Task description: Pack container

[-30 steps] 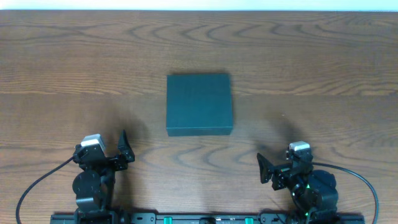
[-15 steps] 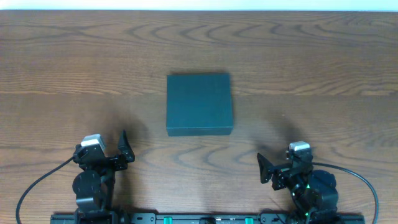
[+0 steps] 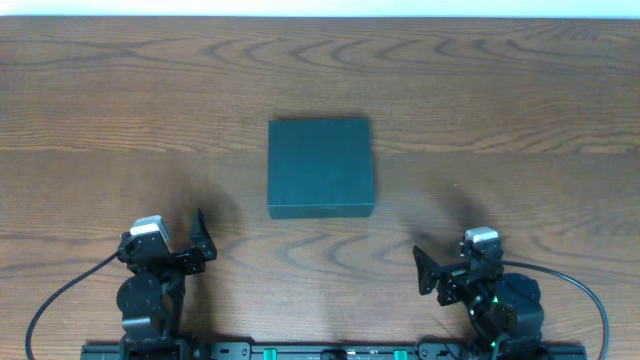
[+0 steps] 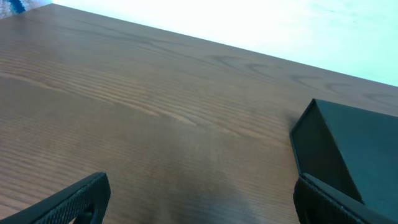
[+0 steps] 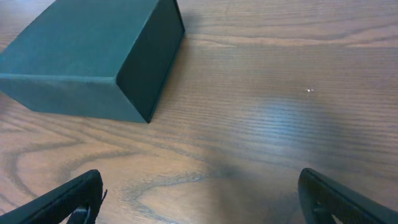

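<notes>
Two grippers are sitting low at the near side of the table (image 3: 500,100). The left gripper (image 4: 200,202) is standing with its fingers wide apart and is holding nothing. The right gripper (image 5: 202,199) is standing the same way, also holding nothing. Farther ahead, the box (image 3: 320,165) is lying flat and closed on the wood, ahead-right of the left gripper and ahead-left of the right gripper, well apart from both.

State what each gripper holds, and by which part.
Nothing. The left gripper and right gripper are both open and empty, apart from the container.
</notes>
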{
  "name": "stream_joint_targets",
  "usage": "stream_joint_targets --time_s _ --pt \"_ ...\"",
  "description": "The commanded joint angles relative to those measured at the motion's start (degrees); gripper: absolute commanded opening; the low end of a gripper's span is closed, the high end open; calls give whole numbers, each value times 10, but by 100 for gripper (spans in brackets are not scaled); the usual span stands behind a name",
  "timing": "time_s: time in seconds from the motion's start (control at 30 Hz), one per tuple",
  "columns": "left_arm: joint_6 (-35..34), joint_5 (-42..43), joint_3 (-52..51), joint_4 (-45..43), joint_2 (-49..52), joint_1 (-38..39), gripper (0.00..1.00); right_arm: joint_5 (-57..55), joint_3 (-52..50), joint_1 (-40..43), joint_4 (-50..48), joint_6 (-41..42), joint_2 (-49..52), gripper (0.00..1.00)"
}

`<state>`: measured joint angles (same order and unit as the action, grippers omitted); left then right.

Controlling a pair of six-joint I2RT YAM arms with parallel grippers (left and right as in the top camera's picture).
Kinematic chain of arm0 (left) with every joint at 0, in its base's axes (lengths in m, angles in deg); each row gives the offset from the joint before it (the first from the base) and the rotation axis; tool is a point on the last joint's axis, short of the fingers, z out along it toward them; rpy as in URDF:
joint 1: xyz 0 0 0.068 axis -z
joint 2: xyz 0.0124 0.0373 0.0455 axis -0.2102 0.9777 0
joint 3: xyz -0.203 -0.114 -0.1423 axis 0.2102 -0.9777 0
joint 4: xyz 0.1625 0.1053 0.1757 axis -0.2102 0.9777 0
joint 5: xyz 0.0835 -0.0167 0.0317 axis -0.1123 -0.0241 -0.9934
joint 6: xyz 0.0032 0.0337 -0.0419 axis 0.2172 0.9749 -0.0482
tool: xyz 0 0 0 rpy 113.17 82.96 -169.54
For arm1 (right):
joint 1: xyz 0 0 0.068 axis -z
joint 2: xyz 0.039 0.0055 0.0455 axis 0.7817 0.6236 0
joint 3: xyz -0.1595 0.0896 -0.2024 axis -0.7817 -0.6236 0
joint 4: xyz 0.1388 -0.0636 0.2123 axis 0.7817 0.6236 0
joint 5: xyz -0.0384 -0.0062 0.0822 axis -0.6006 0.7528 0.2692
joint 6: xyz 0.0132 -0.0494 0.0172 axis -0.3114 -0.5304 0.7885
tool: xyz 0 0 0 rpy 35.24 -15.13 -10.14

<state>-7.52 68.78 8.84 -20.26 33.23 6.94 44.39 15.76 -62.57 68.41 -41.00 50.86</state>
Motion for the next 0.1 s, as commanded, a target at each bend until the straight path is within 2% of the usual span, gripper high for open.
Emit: stream_joint_targets --time_s 0.0,0.07 --pt "10 -8 -14 6 -4 0 95 -4 -2 -9 -1 -5 -4 99" --pt "10 -8 -14 6 -4 0 95 -4 -2 -9 -1 -5 -4 99"
